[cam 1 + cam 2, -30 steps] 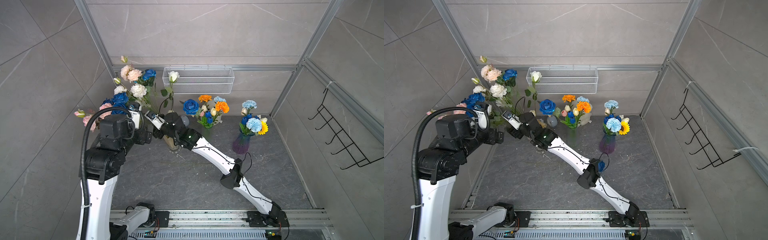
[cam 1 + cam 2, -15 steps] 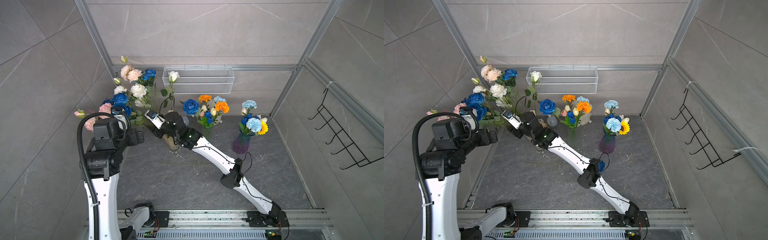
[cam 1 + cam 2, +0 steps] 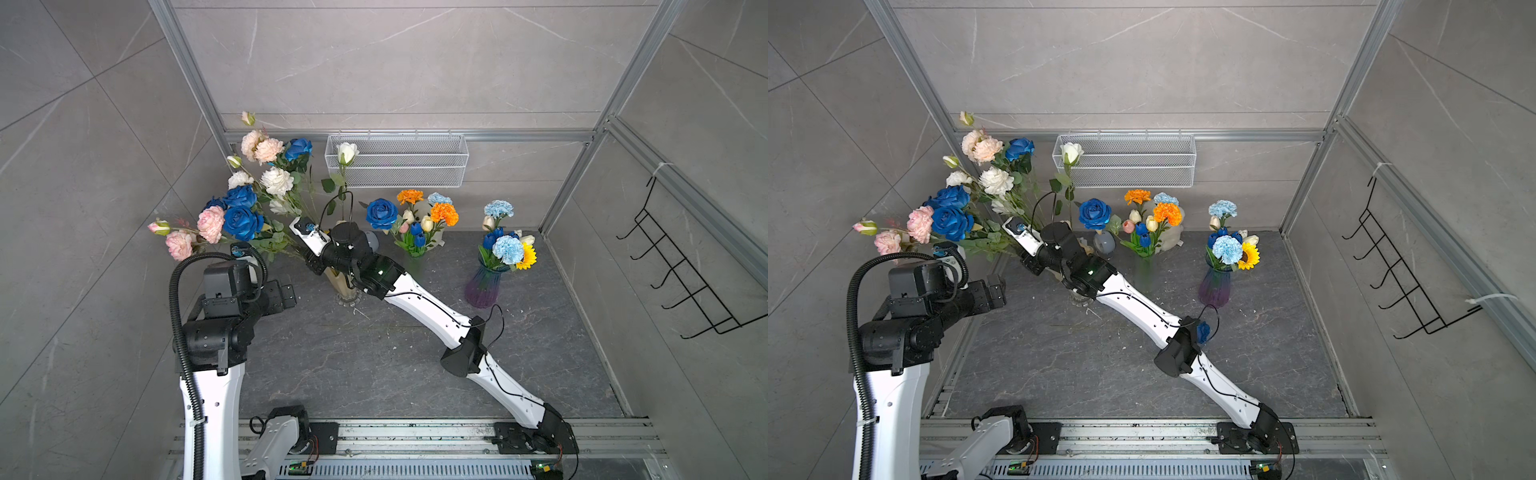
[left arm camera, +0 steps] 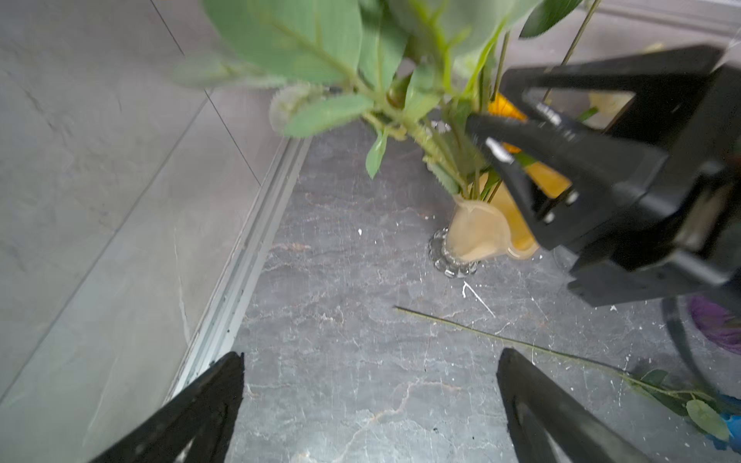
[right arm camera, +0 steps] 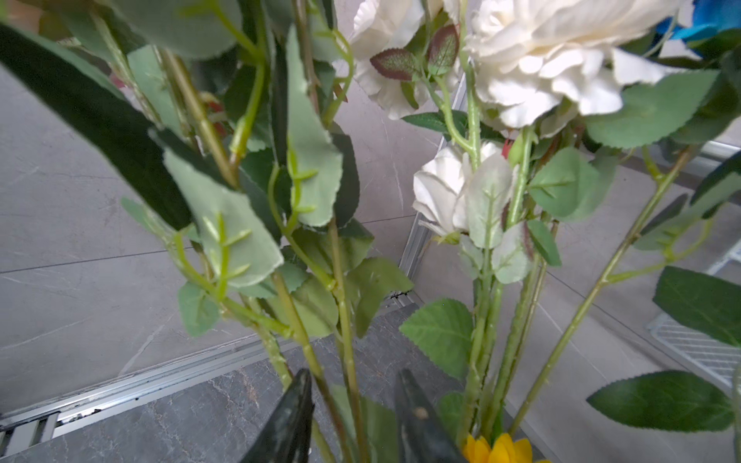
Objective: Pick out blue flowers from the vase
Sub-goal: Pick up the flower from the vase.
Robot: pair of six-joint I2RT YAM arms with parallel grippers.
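Grasp step: the right claw (image 5: 353, 375), jaws apart and not yet pinching, straddles two stems (image 5: 345, 320), vase (image 4: 477, 232) just under it, blue roses (image 3: 243, 222) up beyond it; next, clench on a blue one's stem and pull upward, while the left claw (image 4: 373, 352) hangs released nearby.

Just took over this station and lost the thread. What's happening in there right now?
The right gripper is at the amber vase, jaws on either side of green stems above its mouth, not clamped. The left gripper hangs open and empty over the table beside the vase. One blue flower lies on the table behind the right arm; several blue roses stand in the vase.
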